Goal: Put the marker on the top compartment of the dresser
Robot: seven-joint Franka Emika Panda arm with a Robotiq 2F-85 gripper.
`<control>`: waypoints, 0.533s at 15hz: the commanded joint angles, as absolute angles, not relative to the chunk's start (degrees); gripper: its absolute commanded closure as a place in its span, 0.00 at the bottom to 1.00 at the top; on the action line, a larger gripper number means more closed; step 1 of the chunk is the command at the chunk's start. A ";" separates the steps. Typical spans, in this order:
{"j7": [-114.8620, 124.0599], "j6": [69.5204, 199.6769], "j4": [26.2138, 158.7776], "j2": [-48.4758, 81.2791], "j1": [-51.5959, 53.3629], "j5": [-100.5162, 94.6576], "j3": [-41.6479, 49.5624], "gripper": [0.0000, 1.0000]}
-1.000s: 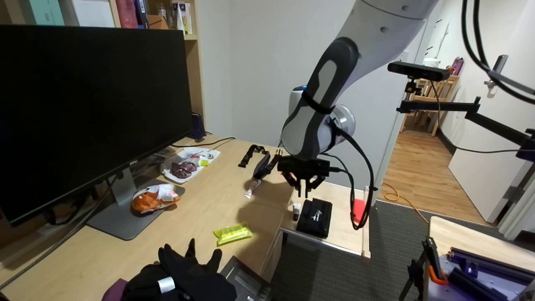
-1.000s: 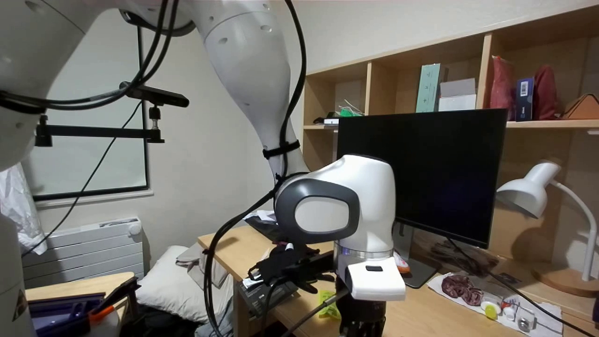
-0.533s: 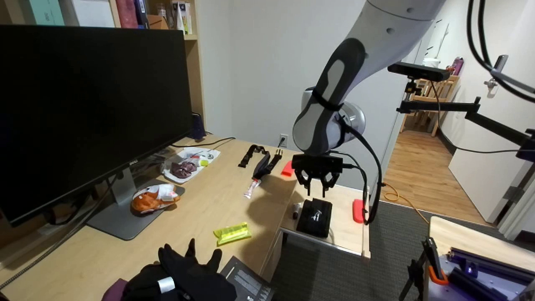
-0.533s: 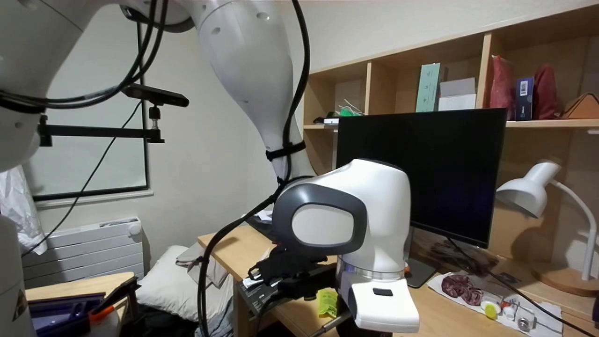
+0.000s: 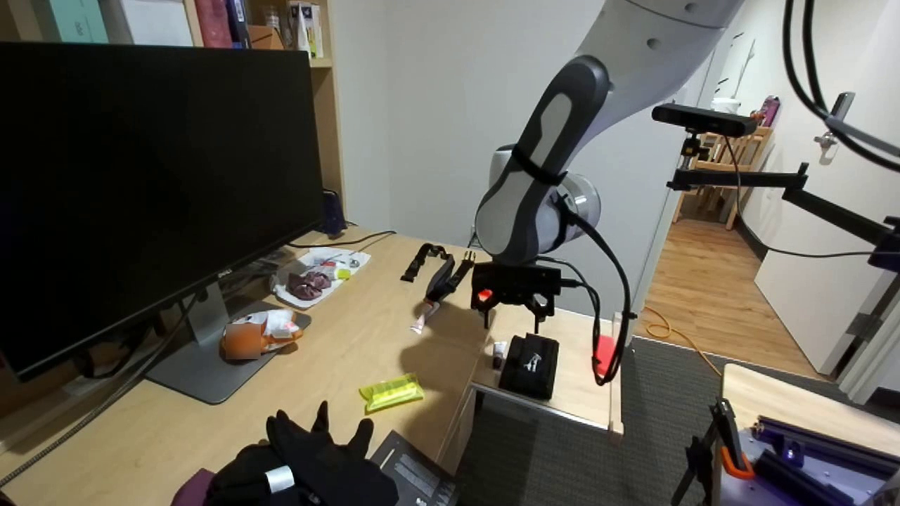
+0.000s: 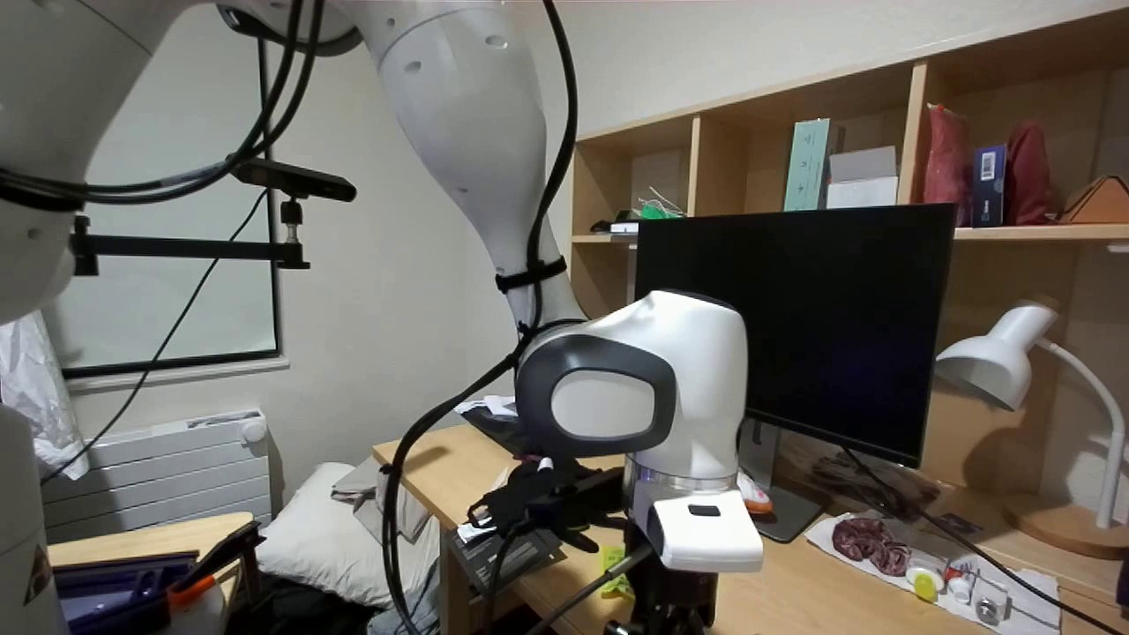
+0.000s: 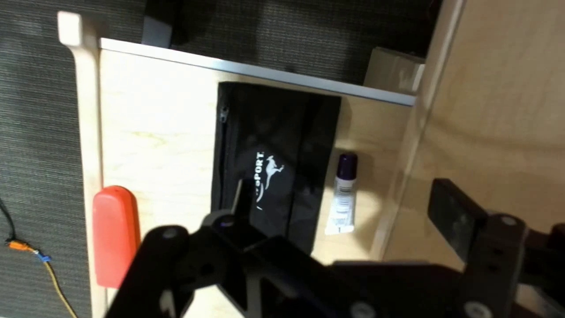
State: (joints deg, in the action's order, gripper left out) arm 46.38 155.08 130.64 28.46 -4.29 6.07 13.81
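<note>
What best fits the marker is a small whitish tube [image 7: 342, 198] with a dark purple cap. It lies flat on the floor of the open top drawer [image 5: 575, 402], the dresser's top compartment, between the black pouch and the desk-side edge; the same tube [image 5: 498, 355] shows in an exterior view. My gripper [image 5: 511, 327] is open above the drawer, with nothing held. In the wrist view the gripper [image 7: 340, 194] has one finger over the pouch and one over the desk edge, the tube lying below the gap, untouched. Its fingertips fall outside the frame in an exterior view.
The black pouch [image 7: 273, 141] fills the drawer's middle. A red case [image 7: 114, 238] rests by the drawer's outer wall. On the desk [image 5: 337, 365] are a black strap [image 5: 441, 281], a red-ended tube [image 5: 424, 318], a yellow packet [image 5: 392, 392], black gloves [image 5: 316, 450] and a monitor [image 5: 162, 183].
My fingers have spread from close together to wide apart. The hand swung toward the door, then came back to near where it was. Tube, pouch and red case stay put.
</note>
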 commanded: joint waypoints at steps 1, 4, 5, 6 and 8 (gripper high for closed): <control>41.00 159.23 133.21 23.39 -5.10 10.35 10.12 0.00; 33.98 158.52 133.16 20.36 -5.05 11.10 7.05 0.00; 32.63 157.00 133.00 19.45 -3.89 9.99 7.03 0.00; 30.53 156.25 132.71 19.03 -3.66 9.87 6.38 0.00; 25.90 155.01 132.77 18.19 -3.35 10.20 4.93 0.00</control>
